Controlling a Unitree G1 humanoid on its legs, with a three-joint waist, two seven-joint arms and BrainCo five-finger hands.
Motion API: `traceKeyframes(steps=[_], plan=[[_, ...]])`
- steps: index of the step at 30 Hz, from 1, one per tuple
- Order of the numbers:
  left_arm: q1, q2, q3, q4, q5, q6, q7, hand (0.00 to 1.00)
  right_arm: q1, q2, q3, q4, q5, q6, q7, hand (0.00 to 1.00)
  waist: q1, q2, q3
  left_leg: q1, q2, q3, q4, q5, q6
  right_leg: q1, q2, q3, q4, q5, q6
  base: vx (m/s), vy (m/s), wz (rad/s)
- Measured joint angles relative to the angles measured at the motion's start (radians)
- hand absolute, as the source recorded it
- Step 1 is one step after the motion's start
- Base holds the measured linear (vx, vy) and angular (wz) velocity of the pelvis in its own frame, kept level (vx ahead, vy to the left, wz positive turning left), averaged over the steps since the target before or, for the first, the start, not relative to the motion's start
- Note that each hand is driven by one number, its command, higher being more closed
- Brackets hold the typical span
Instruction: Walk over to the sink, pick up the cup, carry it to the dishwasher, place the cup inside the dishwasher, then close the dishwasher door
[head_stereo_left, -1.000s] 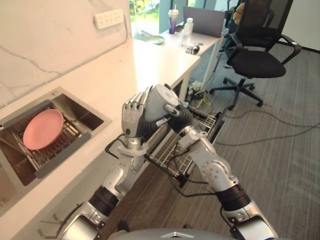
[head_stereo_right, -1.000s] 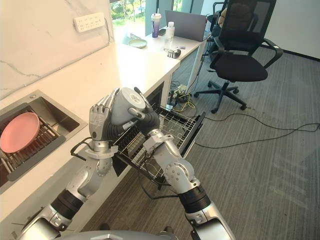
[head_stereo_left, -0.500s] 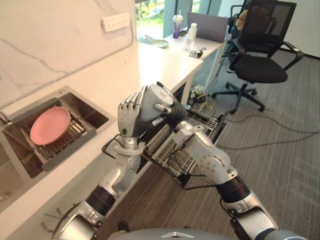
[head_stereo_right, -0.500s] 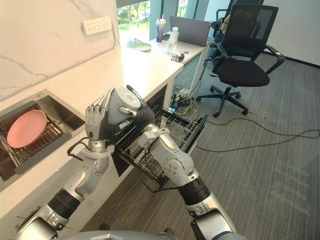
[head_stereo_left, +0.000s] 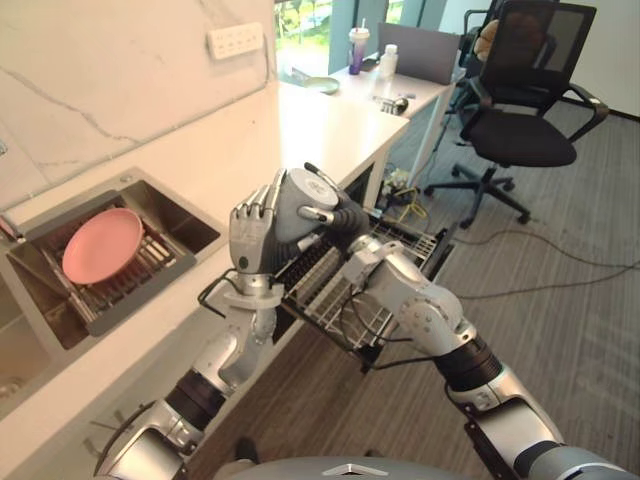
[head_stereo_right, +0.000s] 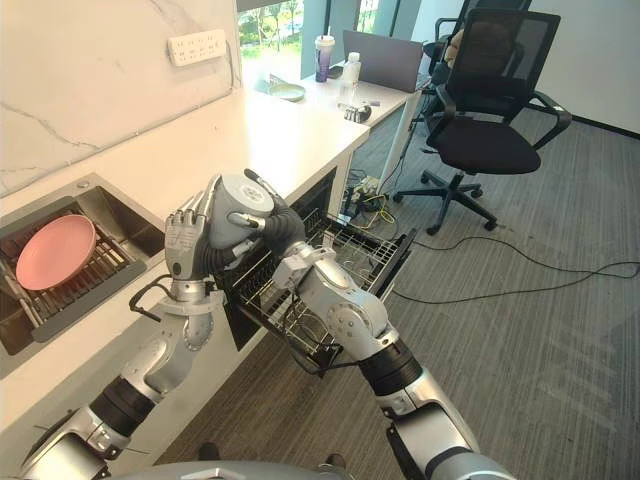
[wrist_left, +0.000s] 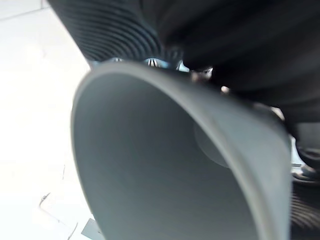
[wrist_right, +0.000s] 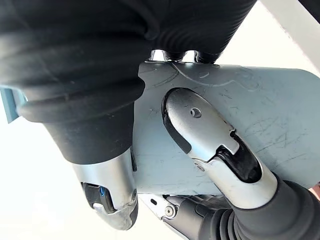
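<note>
Two-handed carry of the cup (head_stereo_left: 305, 200) above the dishwasher rack (head_stereo_left: 335, 300). The left robot hand (head_stereo_left: 250, 240) stands with its back to the head camera and its fingers curved against one side of the cup. The right robot hand (head_stereo_left: 345, 218) closes on the opposite side, its thumb laid on the side wall below the uppermost round face. Opposed pressure from both sides appears intended to keep the smooth vessel from slipping during transfer.

The cup is held clear of the bench (head_stereo_left: 250, 130), at its front edge and directly over the pulled-out rack, well apart from the sink (head_stereo_left: 195, 228), where a pink plate (head_stereo_left: 100, 245) rests on a drain rack. This position suggests the carrying step is nearly complete and lowering into the rack is the step in hand.

The cup is plain matte grey, widening toward the mouth, and lies tilted on its side. The left wrist view looks into its empty interior (wrist_left: 165, 175). The right wrist view shows fine scratches on its outer wall (wrist_right: 270, 115). No handle is visible.
</note>
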Motion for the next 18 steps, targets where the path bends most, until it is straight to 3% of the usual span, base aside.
traceKeyframes(steps=[5,13,14,18], plan=[[0.0,0.004,-0.001,0.0,-0.001,0.004,0.004,1.0,-0.005,-0.001,0.009,0.0,-0.003,-0.009,-0.018,1.0,0.002,-0.001,0.001,0.0,0.0,-0.001,-0.001,0.0,-0.003,-0.001,-0.002,0.0,0.001,-0.002,0.002,-0.01,0.003,0.0],[0.0,0.011,-0.003,-0.011,0.0,0.004,0.022,1.0,-0.006,0.0,0.038,0.0,0.029,-0.084,-0.044,1.0,0.009,-0.001,0.001,0.0,0.0,-0.003,-0.006,-0.003,-0.007,-0.002,-0.002,-0.001,0.004,-0.002,0.002,0.0,0.0,0.0],[0.0,0.012,-0.003,-0.015,0.0,0.004,0.023,0.0,-0.006,0.0,0.043,0.0,0.029,-0.097,-0.045,1.0,0.01,-0.001,0.001,0.0,0.0,-0.003,-0.006,-0.003,-0.008,-0.002,-0.002,-0.001,0.004,-0.002,0.002,0.0,0.0,0.0],[0.019,0.01,-0.008,-0.041,0.004,0.001,0.025,0.0,-0.009,0.024,0.043,0.0,0.023,-0.157,-0.072,1.0,0.011,-0.001,0.001,0.0,0.0,-0.003,-0.006,-0.004,-0.009,-0.002,-0.002,-0.001,0.004,-0.003,0.003,0.0,0.0,0.0]])
